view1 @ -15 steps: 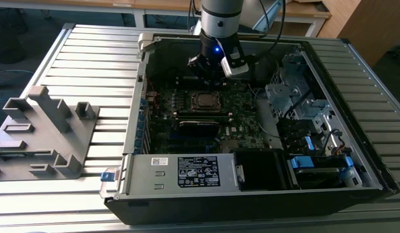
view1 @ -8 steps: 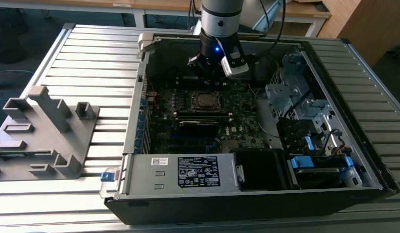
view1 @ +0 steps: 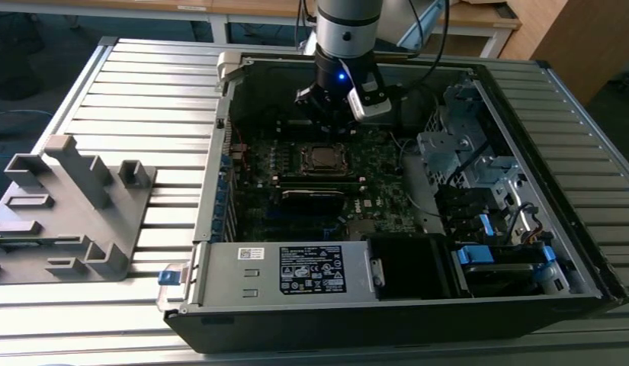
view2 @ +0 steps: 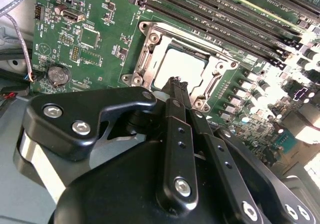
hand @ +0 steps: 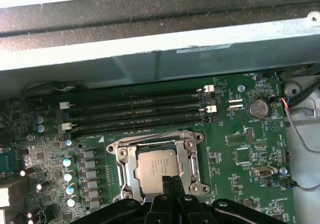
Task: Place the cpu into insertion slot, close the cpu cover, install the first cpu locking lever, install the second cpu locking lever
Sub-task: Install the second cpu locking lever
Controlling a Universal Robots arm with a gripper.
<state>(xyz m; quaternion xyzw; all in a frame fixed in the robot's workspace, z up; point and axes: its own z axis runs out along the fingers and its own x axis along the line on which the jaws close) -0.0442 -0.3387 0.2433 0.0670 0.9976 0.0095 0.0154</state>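
Observation:
The cpu (hand: pixel 156 166) lies flat in its socket on the green motherboard, its silver-tan top facing up. The cpu cover (hand: pixel 125 165), a silver frame, lies down around it, and the chip shows through its window. A thin wire lever (hand: pixel 145 135) runs along the socket edge beside the memory slots. My gripper (hand: pixel 170 182) is shut, its two black fingers pressed together with nothing between them. Its tips hang just over the socket's edge, close to the cpu (view2: pixel 180 66) and the cover (view2: pixel 145 59). In the exterior view the gripper (view1: pixel 329 116) hovers inside the case, just behind the cpu (view1: pixel 322 158).
Open computer case (view1: pixel 207 229) on a slatted metal table. A power supply (view1: pixel 312 268) sits at its front, and blue-tabbed drive bays (view1: pixel 497 255) stand at the exterior view's right. Memory slots (hand: pixel 135 109) lie beside the socket. A grey fixture (view1: pixel 70 206) stands at the exterior view's left.

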